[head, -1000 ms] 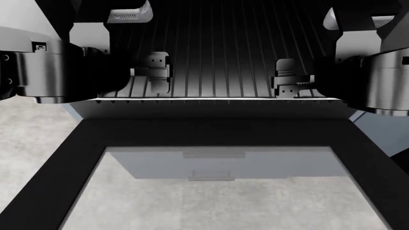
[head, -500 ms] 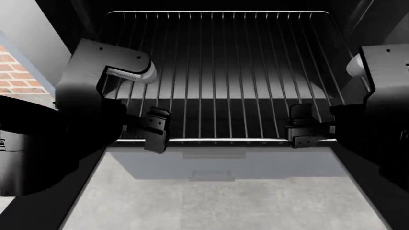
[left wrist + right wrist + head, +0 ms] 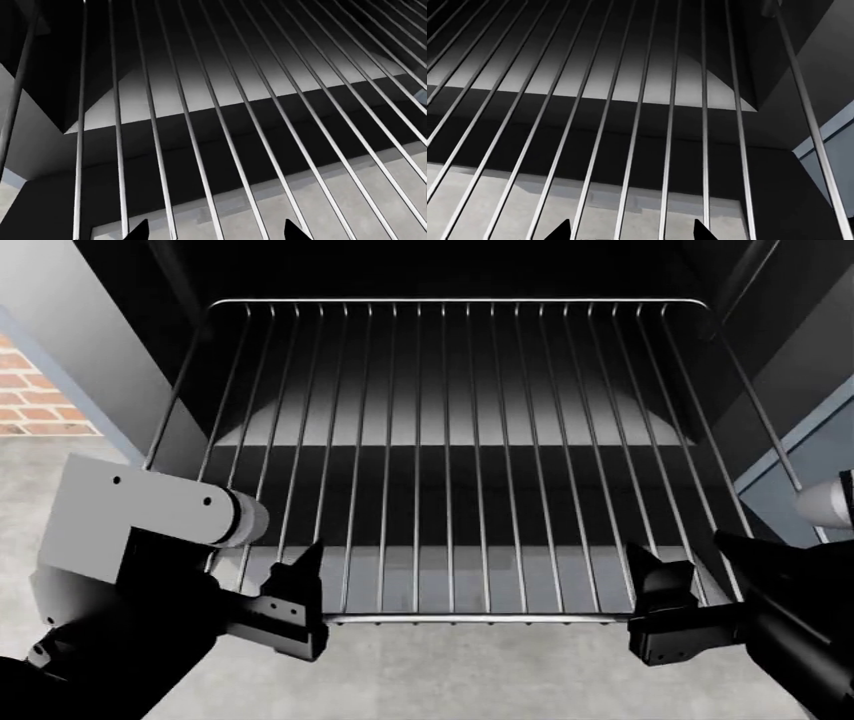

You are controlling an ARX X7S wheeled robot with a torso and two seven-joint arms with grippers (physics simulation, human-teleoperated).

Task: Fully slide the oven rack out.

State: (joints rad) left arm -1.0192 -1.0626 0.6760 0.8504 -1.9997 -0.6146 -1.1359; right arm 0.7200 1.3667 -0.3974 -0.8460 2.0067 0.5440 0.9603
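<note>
Since the earlier frame, the oven rack (image 3: 454, 460) sits further out of the oven (image 3: 120, 340), its front rail nearer the camera. Left tool (image 3: 296, 612) and right tool (image 3: 663, 615) each sit open at that front rail near its corners.

Red brick wall (image 3: 34, 390) at far left, above a grey concrete floor (image 3: 67, 455); more floor along the bottom edge.

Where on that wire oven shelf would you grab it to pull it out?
Grab the oven rack by its front crossbar, coming from the open door side. That bar runs across all the rods, so pulling it moves everything. The left gripper and right gripper sit near its two ends.
</note>
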